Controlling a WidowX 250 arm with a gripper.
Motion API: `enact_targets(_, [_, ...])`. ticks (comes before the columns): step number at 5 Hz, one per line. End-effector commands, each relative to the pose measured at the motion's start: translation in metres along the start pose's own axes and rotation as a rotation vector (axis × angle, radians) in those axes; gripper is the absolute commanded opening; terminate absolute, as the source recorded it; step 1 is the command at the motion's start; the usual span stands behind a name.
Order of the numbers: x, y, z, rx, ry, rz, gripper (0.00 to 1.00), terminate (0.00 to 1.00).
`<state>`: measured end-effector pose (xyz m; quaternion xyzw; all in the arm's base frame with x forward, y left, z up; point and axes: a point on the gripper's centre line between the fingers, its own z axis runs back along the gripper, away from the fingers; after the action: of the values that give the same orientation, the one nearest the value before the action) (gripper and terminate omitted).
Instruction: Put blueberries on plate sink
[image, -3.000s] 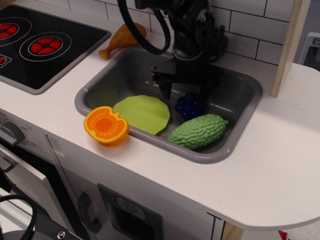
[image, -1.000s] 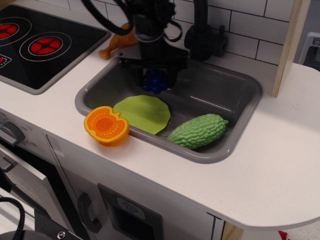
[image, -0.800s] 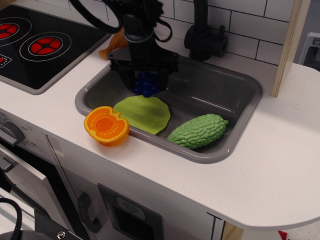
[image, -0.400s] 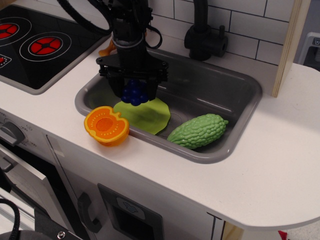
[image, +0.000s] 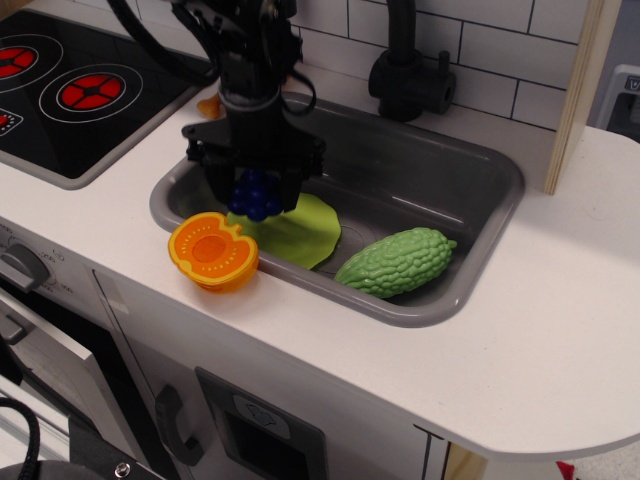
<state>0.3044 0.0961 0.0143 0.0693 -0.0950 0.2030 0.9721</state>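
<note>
Blueberries (image: 255, 196) are hanging just left of the frame's centre, pinched between the jaws of the gripper (image: 254, 185), which are clenched on the cluster's upper part. The dark blue bunch is sitting over the left end of the plate (image: 298, 228), a pale green disc lying in the lower left of the sink (image: 470, 165). Whether the berries are touching the plate or hovering a little above it is not clear from this angle, because the berries overlap the plate in this downward view.

The step in hand looks like the final placing, with only a lowering and a release left. The cluster is looking like light, hard moulded plastic, so it is probably stiff rather than squashy, and its bumpy round beads may be giving the jaws few flat faces to grip. Holding across the widest part of the bunch, as now, seems the safest hold. Being light and rounded, it could roll once let go, perhaps toward the plate's left rim and the orange half (image: 212, 250) sitting on the table edge just beside it. The green gourd (image: 396, 262) is lying well clear, lower right in the sink.
</note>
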Motion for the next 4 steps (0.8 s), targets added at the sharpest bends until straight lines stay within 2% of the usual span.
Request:
enact_targets(1, [0.017,-0.002,0.011,0.028,-0.047,0.019,1.0,0.0])
enact_targets(3, [0.023,0.0,0.038,-0.011,-0.075,0.069,1.0,0.0])
enact_targets(4, [0.03,-0.002,0.067,-0.045,-0.082,0.073,1.0,0.0])
